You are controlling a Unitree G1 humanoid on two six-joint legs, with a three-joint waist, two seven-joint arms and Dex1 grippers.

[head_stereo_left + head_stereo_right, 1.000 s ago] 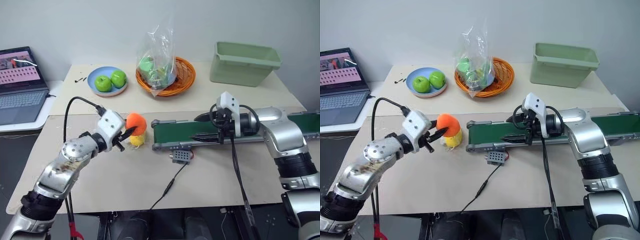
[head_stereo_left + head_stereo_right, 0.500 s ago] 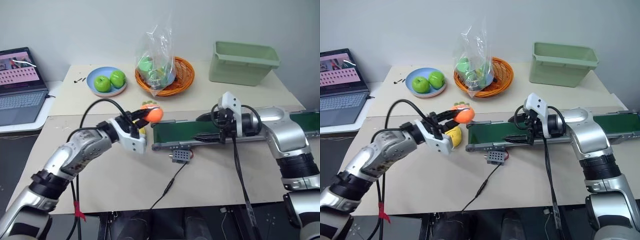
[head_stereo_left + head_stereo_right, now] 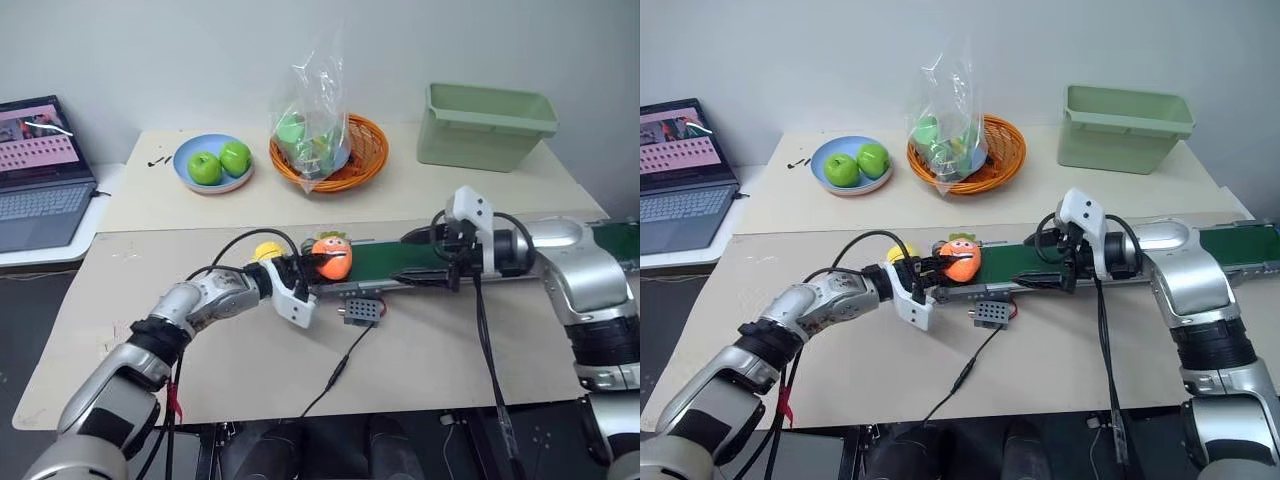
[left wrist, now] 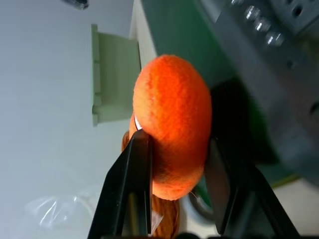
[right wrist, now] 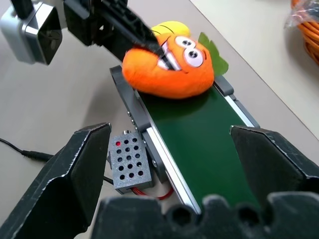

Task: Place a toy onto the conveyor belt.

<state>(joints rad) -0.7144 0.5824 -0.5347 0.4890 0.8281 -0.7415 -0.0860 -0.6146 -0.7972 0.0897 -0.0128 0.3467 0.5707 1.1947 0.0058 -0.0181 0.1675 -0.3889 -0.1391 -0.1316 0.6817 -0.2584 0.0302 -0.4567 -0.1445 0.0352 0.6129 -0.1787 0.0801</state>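
Containers, all on the tabletop (image 3: 250,370) on the far side of both hands: blue plate (image 3: 212,163) with two green apples (image 3: 221,162), beyond the left hand. Orange woven basket (image 3: 330,152) holding a clear plastic bag (image 3: 315,110) with green items inside, contents otherwise unclear. Pale green bin (image 3: 484,126) beyond the right hand, interior not visible.

Toy (image 3: 331,257): bright orange, rounded plush, cartoon face with white eyes and a wide grin, small green leaf tuft at one end. Fuzzy surface in the left wrist view.

Left hand (image 3: 312,265): two black fingers (image 4: 130,189) pressed onto the toy from both sides, pinching it. Toy sits over the near end of the conveyor belt (image 3: 400,262), at or just above the dark green surface by the end roller; contact not clear.

Right hand (image 3: 428,259): fingers (image 5: 75,174) spread wide, nothing between them, over the belt and pointing along it toward the toy, which is just ahead of it.

Yellow toy (image 3: 266,251) just behind the left hand. Grey control box (image 5: 128,162) with red LED beside the belt frame, below the toy.

No readable labels. Laptop (image 3: 42,170) far off to the left hand's side, screen text illegible.
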